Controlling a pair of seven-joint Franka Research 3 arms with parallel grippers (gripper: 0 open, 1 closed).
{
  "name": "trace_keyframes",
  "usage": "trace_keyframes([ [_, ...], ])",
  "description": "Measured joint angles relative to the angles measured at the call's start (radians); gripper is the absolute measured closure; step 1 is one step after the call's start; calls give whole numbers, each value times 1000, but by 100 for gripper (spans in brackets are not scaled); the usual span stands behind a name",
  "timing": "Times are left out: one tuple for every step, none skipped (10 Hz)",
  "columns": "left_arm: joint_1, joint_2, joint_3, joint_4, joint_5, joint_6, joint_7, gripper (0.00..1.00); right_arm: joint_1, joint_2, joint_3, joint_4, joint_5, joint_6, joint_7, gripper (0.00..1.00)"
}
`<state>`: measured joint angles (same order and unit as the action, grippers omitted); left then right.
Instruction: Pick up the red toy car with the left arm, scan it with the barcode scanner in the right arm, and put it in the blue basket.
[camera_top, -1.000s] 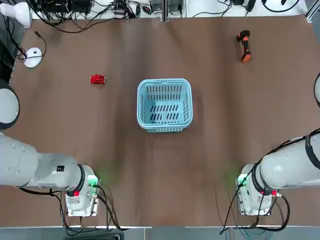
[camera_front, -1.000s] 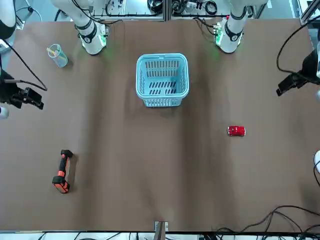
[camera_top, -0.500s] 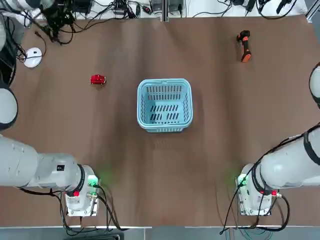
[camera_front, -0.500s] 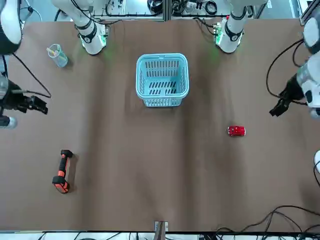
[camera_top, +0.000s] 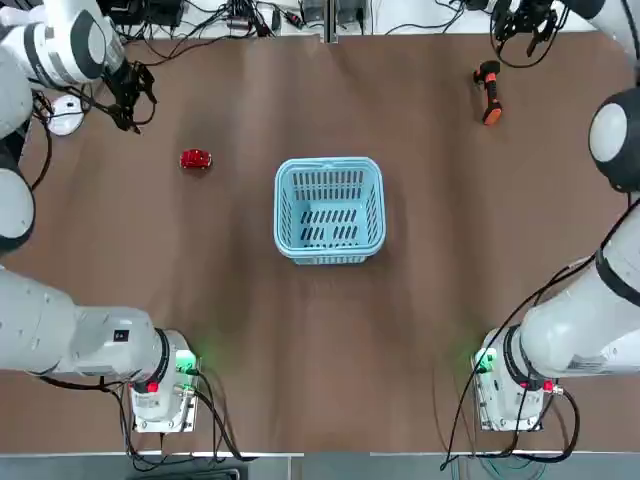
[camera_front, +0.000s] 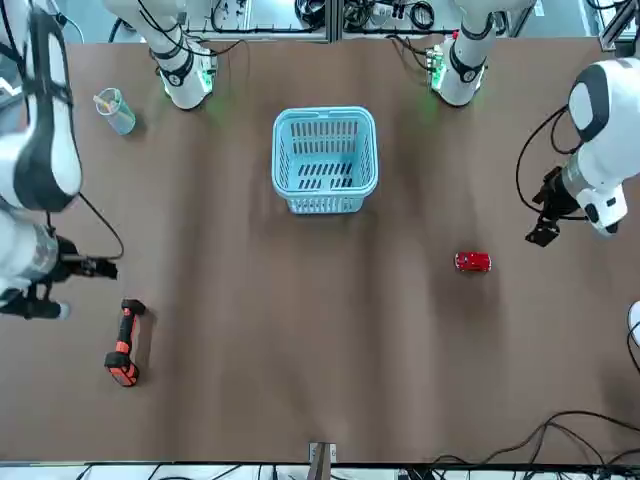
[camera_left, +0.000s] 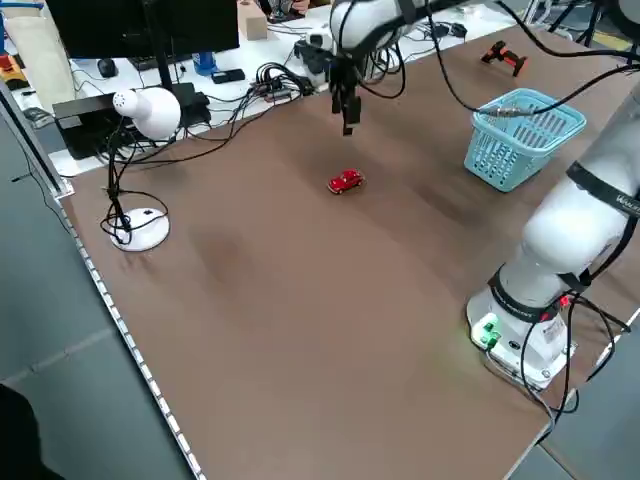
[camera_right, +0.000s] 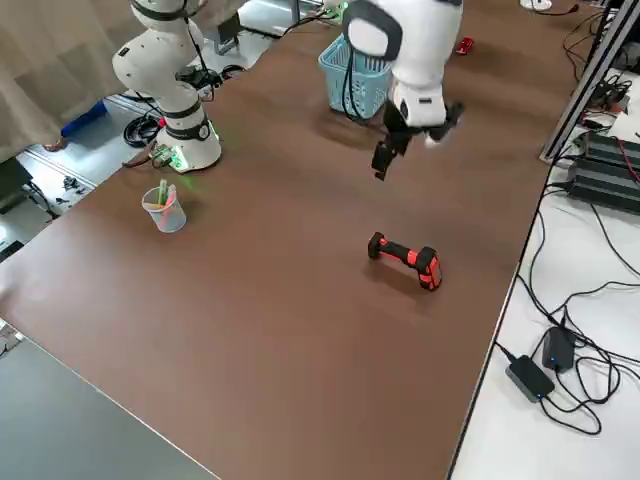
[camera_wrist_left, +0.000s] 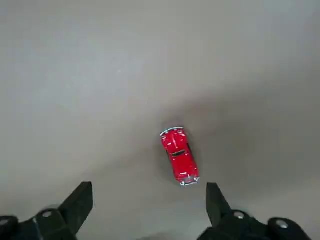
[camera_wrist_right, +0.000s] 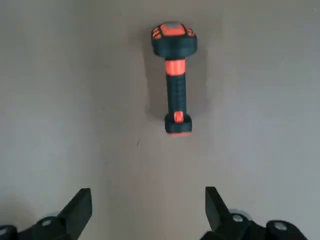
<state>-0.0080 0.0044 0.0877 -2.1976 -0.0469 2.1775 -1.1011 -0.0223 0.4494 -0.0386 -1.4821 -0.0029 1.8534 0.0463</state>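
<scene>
Glossy red, small and dark-wheeled, the toy car (camera_wrist_left: 180, 156) lies on the brown tabletop (camera_front: 330, 400), well apart from the light blue slotted plastic basket (camera_top: 330, 212). The left arm's black two-finger gripper (camera_wrist_left: 149, 195) hangs above the table near the car, its fingers wide apart with nothing between them; the right arm's matching black gripper (camera_wrist_right: 149, 197) is above the table near the black-and-orange handheld scanner (camera_wrist_right: 176, 80), likewise spread wide and empty. The car sits askew to the left fingers, so closing without turning the wrist could pinch a corner and spin it or flick it away. Being so low, it also invites fingertips pressed into the tabletop, or a grip too high that slips off the rounded roof. The scanner's narrow handle between bulkier ends could roll if caught off-centre, leaving its head aimed wrongly for the scan.
</scene>
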Motion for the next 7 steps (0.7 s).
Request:
trace_keyframes([
  [0,36,-1,-6,-11,7,-26,0,-14,40,0,1,1,39,0,0],
  [-1,78,-3,-5,-32,23,-45,0,-26,75,0,2,1,72,0,0],
  [-2,121,-3,-5,-60,43,-53,0,-32,104,0,2,2,114,0,0],
  [-3,162,-4,-4,-74,64,-64,0,-36,128,0,3,2,149,0,0],
  [-3,196,-4,-3,-77,88,-81,0,-39,147,0,4,2,168,0,0],
  [-5,224,-6,-2,-77,121,-97,0,-41,160,0,5,2,180,0,0],
  [-8,243,-8,1,-78,147,-117,0,-42,164,0,5,2,182,0,0],
])
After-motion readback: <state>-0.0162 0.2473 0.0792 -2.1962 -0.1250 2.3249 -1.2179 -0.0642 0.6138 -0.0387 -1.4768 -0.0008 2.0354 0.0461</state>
